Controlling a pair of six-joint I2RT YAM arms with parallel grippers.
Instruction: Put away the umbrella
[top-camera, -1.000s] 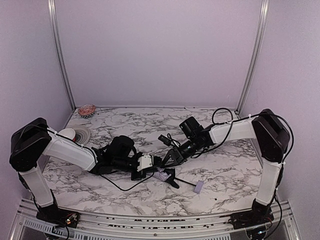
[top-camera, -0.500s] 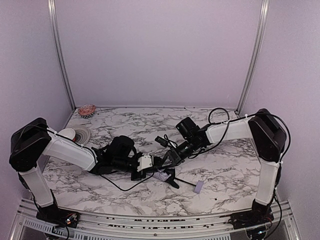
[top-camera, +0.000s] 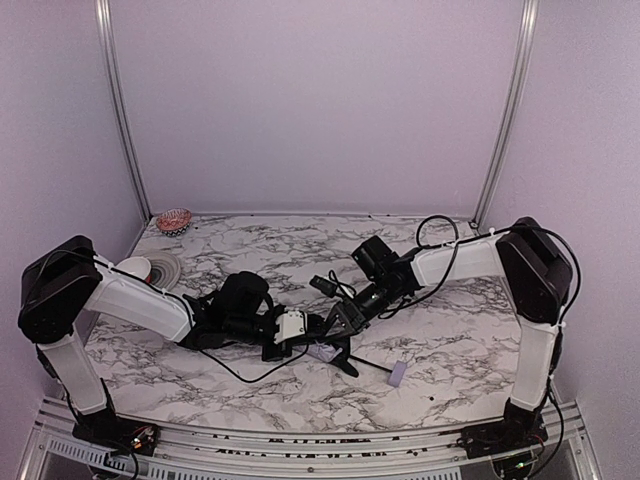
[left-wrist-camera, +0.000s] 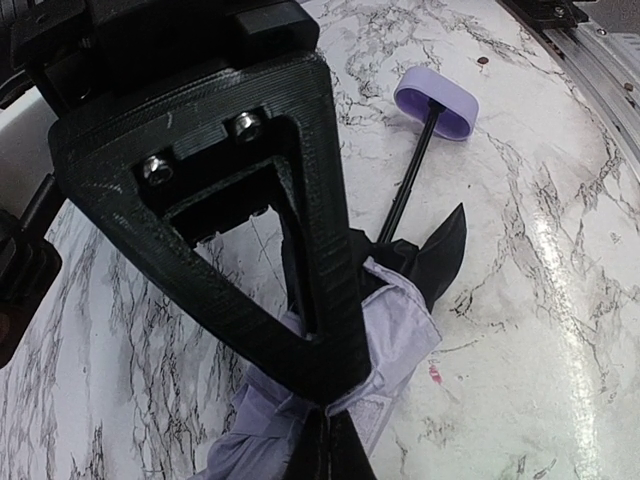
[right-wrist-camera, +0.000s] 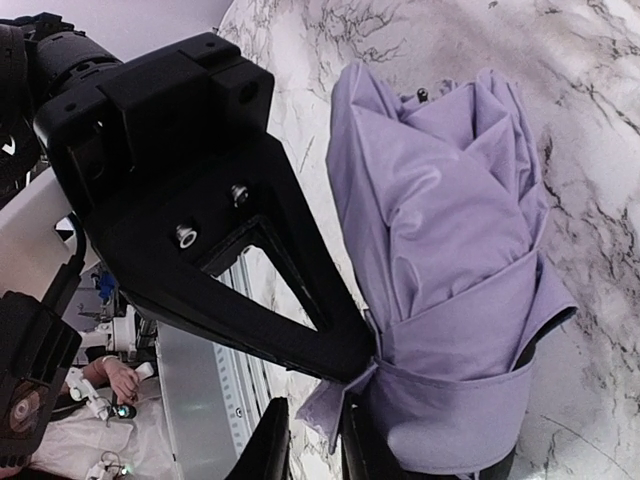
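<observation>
The umbrella (right-wrist-camera: 450, 200) lies bundled between both tools. The left gripper (left-wrist-camera: 330, 412) is pinched tight on its lavender fabric, and the right gripper (right-wrist-camera: 345, 395) is slightly open around a loose flap. Ahead of the left fingertips the shaft (left-wrist-camera: 414, 172) runs out to the handle (left-wrist-camera: 436, 103), which rests free on the table (left-wrist-camera: 560, 300).

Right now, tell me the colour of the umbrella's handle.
Pale lavender. The umbrella's handle shows best in the left wrist view.
</observation>
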